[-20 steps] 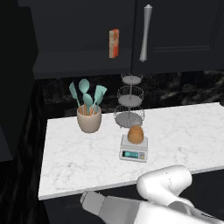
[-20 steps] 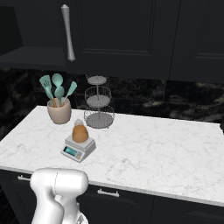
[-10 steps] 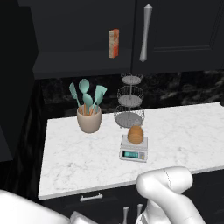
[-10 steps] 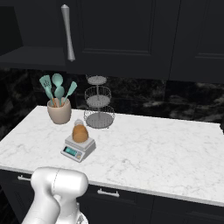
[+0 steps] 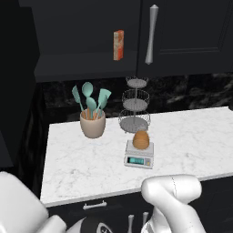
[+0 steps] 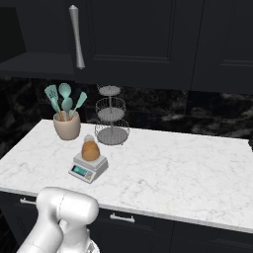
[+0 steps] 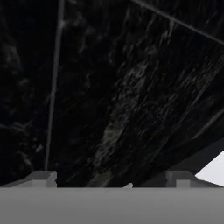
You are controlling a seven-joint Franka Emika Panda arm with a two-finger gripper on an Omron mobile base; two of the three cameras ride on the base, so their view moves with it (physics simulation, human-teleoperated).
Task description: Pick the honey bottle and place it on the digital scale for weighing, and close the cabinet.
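The amber honey bottle (image 5: 141, 140) (image 6: 90, 150) stands upright on the small grey digital scale (image 5: 139, 159) (image 6: 88, 168), on the white marble counter. Above it hangs the dark cabinet (image 5: 191, 27) (image 6: 148, 39) with a long silver bar handle (image 5: 151, 34) (image 6: 76, 37). Left of that handle a compartment stands open, showing its shelf. In the hand view my gripper (image 7: 111, 179) is open with nothing between its fingertips (image 7: 43, 177). It faces dark veined stone, and a white corner shows at the lower right. My white arm (image 5: 175, 200) (image 6: 62, 217) is folded low in front of the counter.
An orange-white carton (image 5: 118, 44) stands on the open cabinet shelf. A beige crock of teal utensils (image 5: 92, 120) (image 6: 66, 123) and a three-tier wire stand (image 5: 135, 109) (image 6: 111, 121) sit behind the scale. A drawer handle (image 5: 95, 205) lies below the counter edge.
My arm has swung low; a large white link has come into the lower left of the left base view. Bottle, scale and cabinet have not moved.
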